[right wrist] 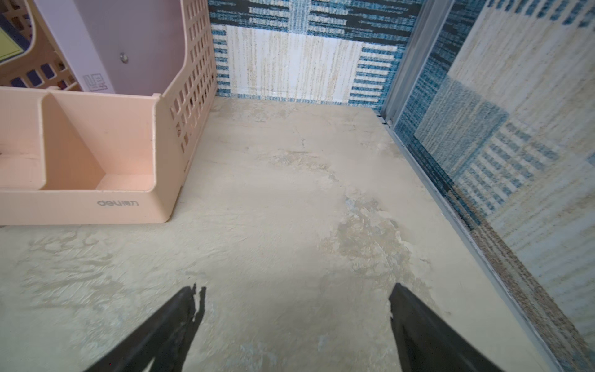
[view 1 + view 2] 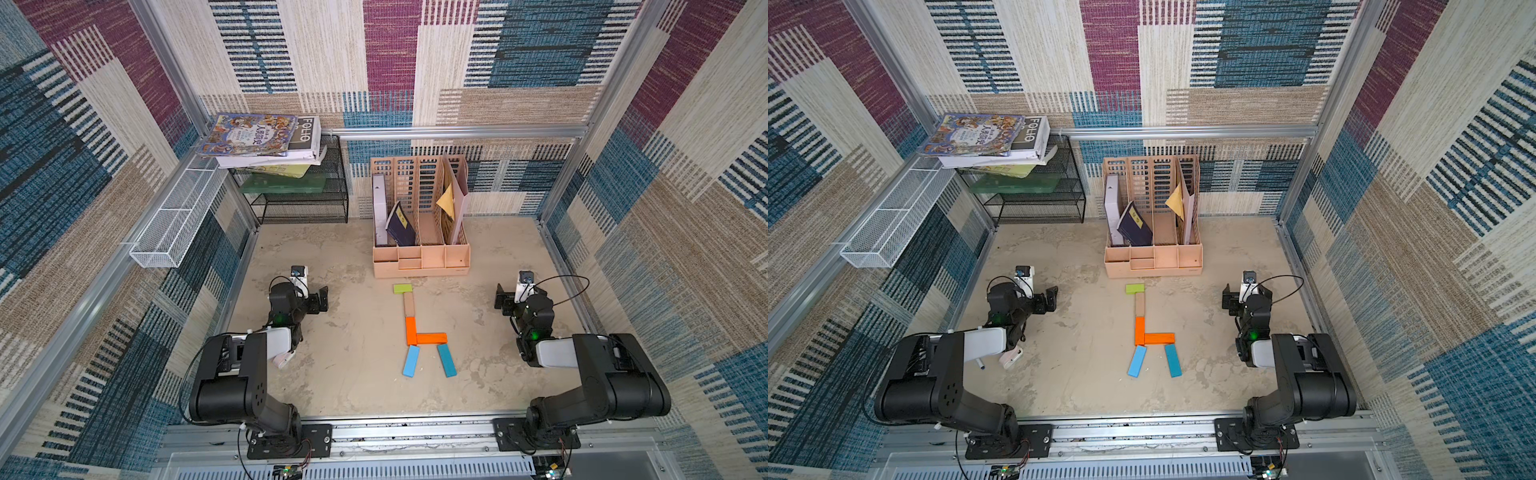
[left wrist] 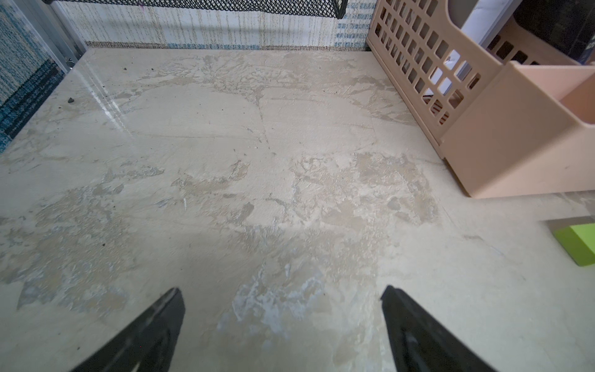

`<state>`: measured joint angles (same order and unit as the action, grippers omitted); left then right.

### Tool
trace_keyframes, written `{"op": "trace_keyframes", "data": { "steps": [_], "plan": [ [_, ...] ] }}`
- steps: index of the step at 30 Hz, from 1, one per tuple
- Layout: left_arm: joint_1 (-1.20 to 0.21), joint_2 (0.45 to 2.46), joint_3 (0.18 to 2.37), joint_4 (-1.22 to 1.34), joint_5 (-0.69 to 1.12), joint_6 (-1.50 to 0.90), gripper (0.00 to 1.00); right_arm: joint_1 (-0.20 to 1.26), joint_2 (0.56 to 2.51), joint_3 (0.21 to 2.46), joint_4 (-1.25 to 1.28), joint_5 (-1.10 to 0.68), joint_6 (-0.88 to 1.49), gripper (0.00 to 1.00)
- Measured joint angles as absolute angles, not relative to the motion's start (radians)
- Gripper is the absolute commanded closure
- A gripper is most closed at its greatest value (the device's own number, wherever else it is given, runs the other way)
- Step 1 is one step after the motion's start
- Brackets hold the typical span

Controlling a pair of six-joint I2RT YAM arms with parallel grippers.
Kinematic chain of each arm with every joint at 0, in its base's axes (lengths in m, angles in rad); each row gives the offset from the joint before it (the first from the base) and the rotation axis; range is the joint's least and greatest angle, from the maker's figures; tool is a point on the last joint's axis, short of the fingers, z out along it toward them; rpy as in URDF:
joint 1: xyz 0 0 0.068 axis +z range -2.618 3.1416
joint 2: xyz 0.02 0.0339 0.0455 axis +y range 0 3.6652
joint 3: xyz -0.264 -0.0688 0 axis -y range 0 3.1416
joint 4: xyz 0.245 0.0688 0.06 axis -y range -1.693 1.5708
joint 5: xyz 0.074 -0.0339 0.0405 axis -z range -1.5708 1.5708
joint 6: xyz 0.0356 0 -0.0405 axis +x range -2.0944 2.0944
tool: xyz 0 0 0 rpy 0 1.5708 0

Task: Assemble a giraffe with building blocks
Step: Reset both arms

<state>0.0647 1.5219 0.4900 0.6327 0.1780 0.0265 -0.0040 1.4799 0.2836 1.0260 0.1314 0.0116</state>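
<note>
The giraffe lies flat mid-table in both top views: lime-green head [image 2: 403,289], tan neck [image 2: 409,305], orange L-shaped body [image 2: 415,336] and two splayed blue legs [image 2: 411,361] [image 2: 446,360]. All six building blocks touch in that figure [image 2: 1142,332]. My left gripper [image 2: 321,300] hovers well to the figure's left, open and empty [image 3: 281,293]. Only a corner of the green block [image 3: 578,244] shows in the left wrist view. My right gripper [image 2: 500,298] is off to the figure's right, also open with bare table between its fingers [image 1: 294,290].
A peach file organizer [image 2: 422,257] with folders stands just behind the green head. At the back left is a black mesh shelf [image 2: 305,203] with books [image 2: 257,137] on top, and a white mesh basket [image 2: 174,220] hangs on the left wall. A pinkish case [image 2: 284,359] lies under the left arm.
</note>
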Motion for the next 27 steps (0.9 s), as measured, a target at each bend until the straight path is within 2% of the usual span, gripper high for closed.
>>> {"op": "trace_keyframes", "data": {
  "steps": [27],
  "plan": [
    [0.065, 1.522, 0.49, 0.633, 0.178, 0.027, 0.01, -0.006, 1.481, 0.291, 1.027, 0.096, 0.015, 0.04]
  ]
}}
